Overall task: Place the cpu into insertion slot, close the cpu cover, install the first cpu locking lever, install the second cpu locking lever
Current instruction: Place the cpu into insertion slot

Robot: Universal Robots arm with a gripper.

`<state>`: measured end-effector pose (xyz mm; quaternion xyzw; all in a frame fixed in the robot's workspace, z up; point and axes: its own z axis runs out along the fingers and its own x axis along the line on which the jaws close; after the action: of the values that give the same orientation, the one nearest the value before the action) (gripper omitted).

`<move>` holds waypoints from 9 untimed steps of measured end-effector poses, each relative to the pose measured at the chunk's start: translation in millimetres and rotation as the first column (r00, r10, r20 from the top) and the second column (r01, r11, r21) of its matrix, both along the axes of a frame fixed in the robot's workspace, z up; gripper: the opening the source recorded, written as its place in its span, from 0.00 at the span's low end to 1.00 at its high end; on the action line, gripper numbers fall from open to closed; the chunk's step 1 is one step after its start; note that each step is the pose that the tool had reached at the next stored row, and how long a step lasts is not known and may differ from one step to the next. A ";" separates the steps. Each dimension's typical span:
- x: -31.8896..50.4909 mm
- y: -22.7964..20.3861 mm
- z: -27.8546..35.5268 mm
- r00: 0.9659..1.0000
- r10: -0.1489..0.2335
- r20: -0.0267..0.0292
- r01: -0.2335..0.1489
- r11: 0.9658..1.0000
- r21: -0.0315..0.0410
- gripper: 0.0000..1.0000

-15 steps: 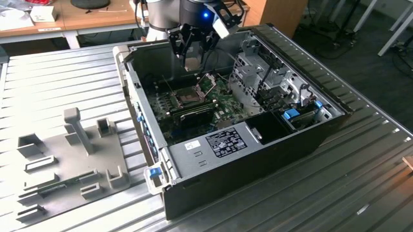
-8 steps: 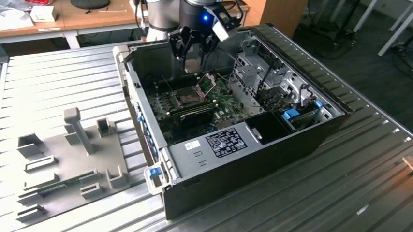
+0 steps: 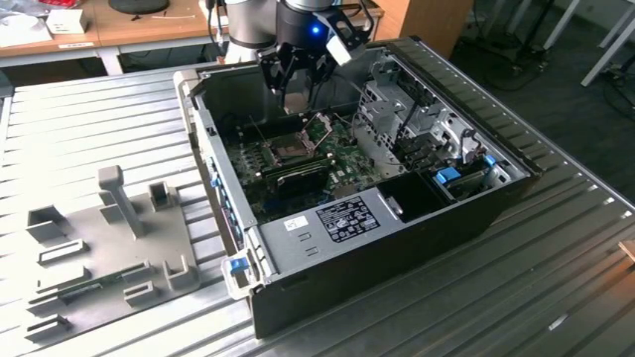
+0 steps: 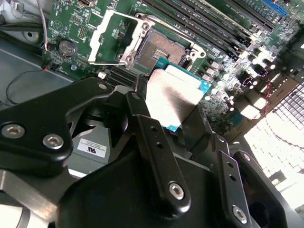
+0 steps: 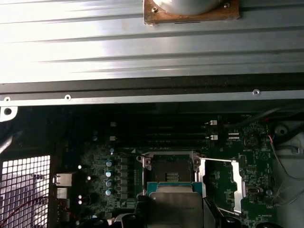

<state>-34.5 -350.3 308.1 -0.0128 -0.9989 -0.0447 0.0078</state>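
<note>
At the exterior view's left a grey moulded fixture plate (image 3: 109, 253) lies on the ribbed metal desk (image 3: 555, 290). Beside it stands the open black computer case (image 3: 397, 260), the arm's black gripper (image 3: 296, 103) reaching in from above. In the second wrist view its fingers (image 4: 152, 142) pinch the flat square silver-topped cpu (image 4: 173, 95) by opposite edges, above the green board (image 4: 80, 28) and just beside the bare, square dark insertion slot (image 4: 159, 50). The shiny metal-frame cpu cover (image 4: 137, 40) is swung open beside the slot. We judge a skewed descent the main danger: a corner could dig into the slot's contacts, though whether the chip hangs level we cannot quite tell. Towards the second wrist view's lower left, a white-and-black label sticker (image 3: 347, 217) sits inside the case; its print we cannot make out.
</note>
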 end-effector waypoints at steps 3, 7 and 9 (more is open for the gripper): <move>0.0 0.0 -0.8 1.000 0.000 0.002 0.000 1.000 0.000 0.54; 0.0 0.0 -1.0 1.000 0.000 0.002 0.000 1.000 0.000 0.54; 0.0 0.0 -1.0 1.000 0.000 0.002 0.000 1.000 0.000 0.54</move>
<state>-34.5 -350.4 307.1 -0.0127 -0.9989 -0.0446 0.0069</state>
